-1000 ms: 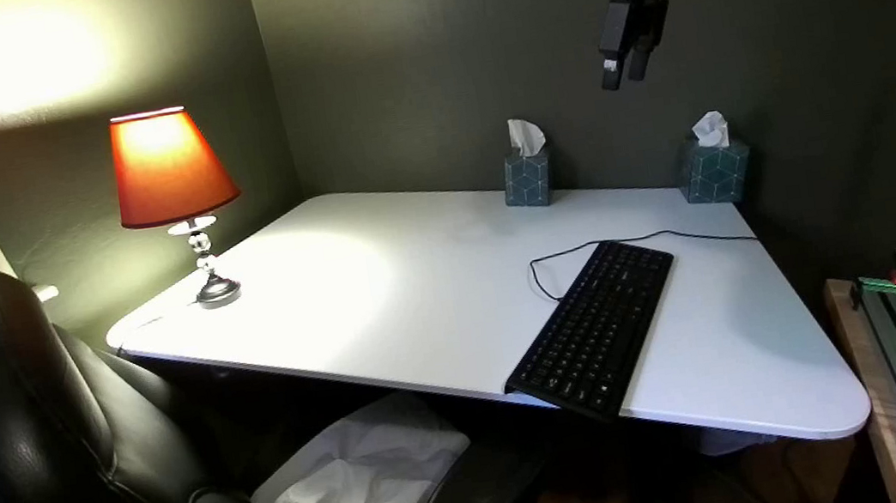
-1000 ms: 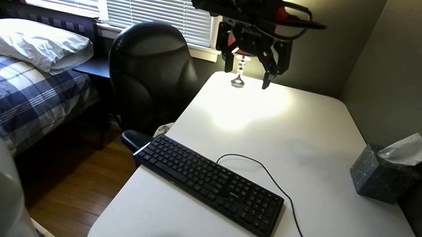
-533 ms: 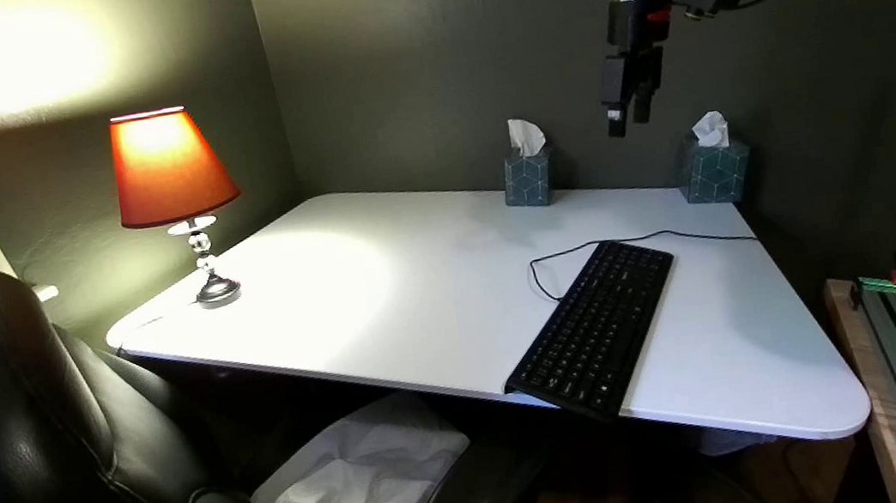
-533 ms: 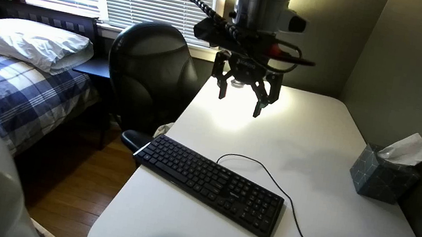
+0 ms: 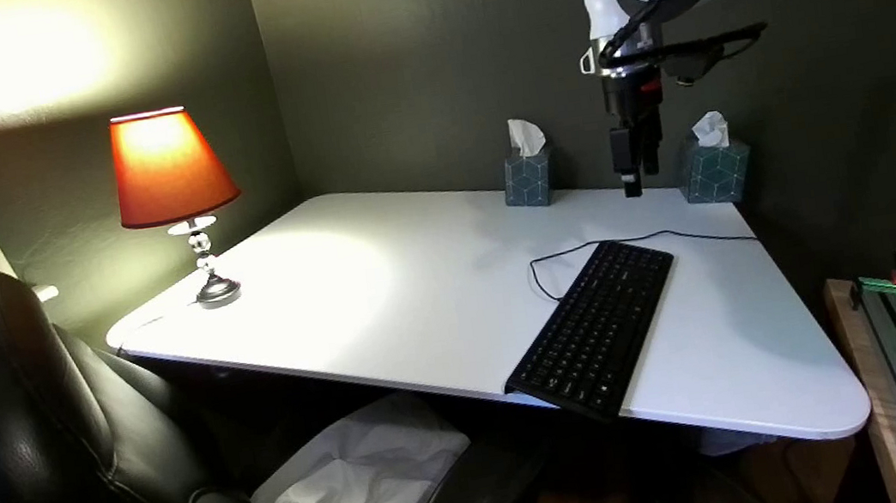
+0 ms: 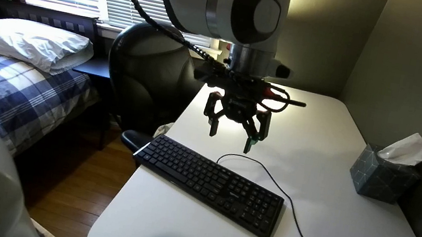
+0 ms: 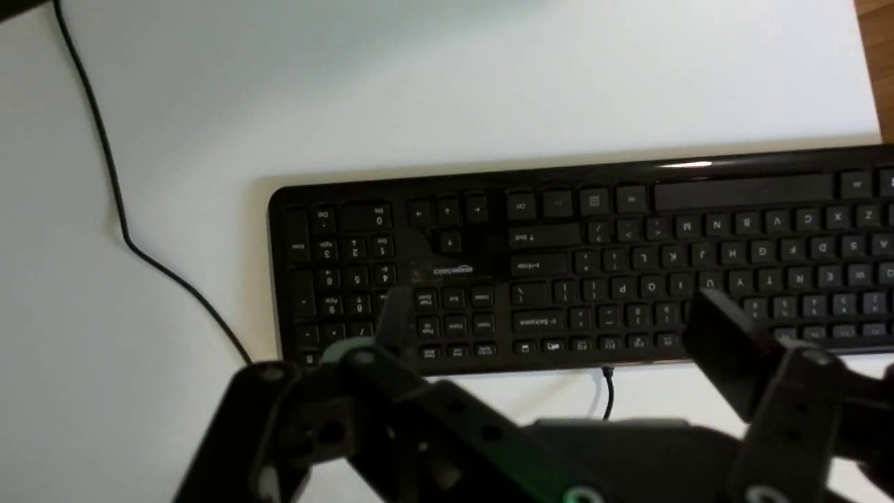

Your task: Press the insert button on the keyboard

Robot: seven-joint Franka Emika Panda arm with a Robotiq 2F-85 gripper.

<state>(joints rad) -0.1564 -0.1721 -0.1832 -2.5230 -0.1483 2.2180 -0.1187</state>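
Note:
The long black keyboard (image 5: 596, 327) lies on the white desk with one end over the desk's edge. It also shows in an exterior view (image 6: 209, 182) and in the wrist view (image 7: 580, 272), where its letters appear upside down. The insert key (image 7: 482, 324) shows in the wrist view in the small key block beside backspace. My gripper (image 6: 230, 140) is open and empty, pointing down, above the desk and apart from the keyboard. In the wrist view the gripper (image 7: 553, 305) has its fingers wide apart, the left one overlapping the edge of the number pad, the right one overlapping the letter side.
A thin black cable (image 7: 103, 133) runs from the keyboard across the desk. Two tissue boxes (image 5: 526, 180) (image 5: 716, 171) stand along the wall. A lamp with a red shade (image 5: 169, 167) stands at the far end. A black chair (image 6: 149, 79) is beside the desk.
My gripper has moved down toward the desk and is lower, nearer the keyboard, in both exterior views. It has stayed open. The keyboard has not moved.

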